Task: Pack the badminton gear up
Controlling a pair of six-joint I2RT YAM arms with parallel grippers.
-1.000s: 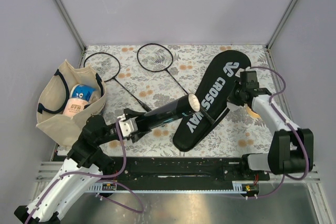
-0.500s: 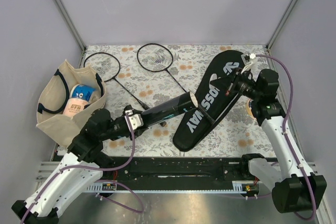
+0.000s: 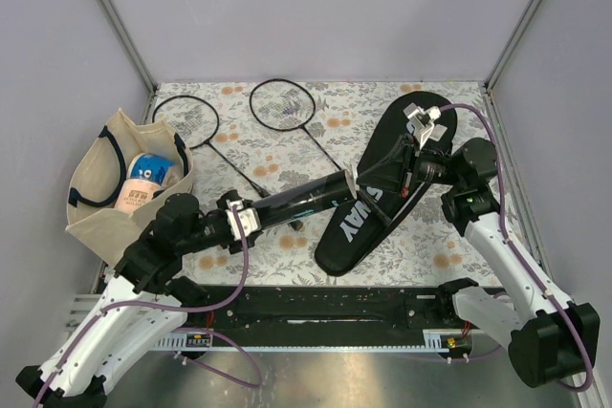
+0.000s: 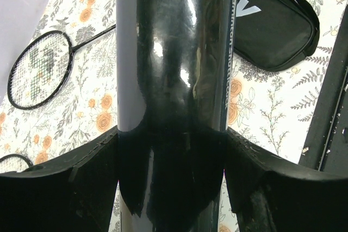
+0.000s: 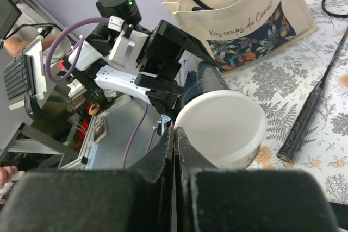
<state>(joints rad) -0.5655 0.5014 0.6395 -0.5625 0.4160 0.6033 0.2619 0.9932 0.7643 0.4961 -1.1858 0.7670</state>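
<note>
A long black tube (image 3: 301,201) is held off the table at a slant, and my left gripper (image 3: 251,217) is shut on its near end. In the left wrist view the tube (image 4: 174,69) fills the gap between both jaws of the left gripper (image 4: 171,150). My right gripper (image 3: 371,182) is shut on the rim of the tube's white cap (image 5: 220,129); in its own wrist view the right gripper (image 5: 175,134) sits at the cap's left edge. The black CROSSWAY cover (image 3: 349,226) lies under the right arm. Two black racquets (image 3: 186,121) (image 3: 284,104) lie at the back.
A beige tote bag (image 3: 105,212) stands at the left edge with a blue-and-white roll (image 3: 153,171) inside. Grey walls close in the table on three sides. A black rail (image 3: 316,303) runs along the near edge by the arm bases.
My right arm swung left over the cover and brought the white cap up to the tube's open end. The left arm shifted the tube a little.
</note>
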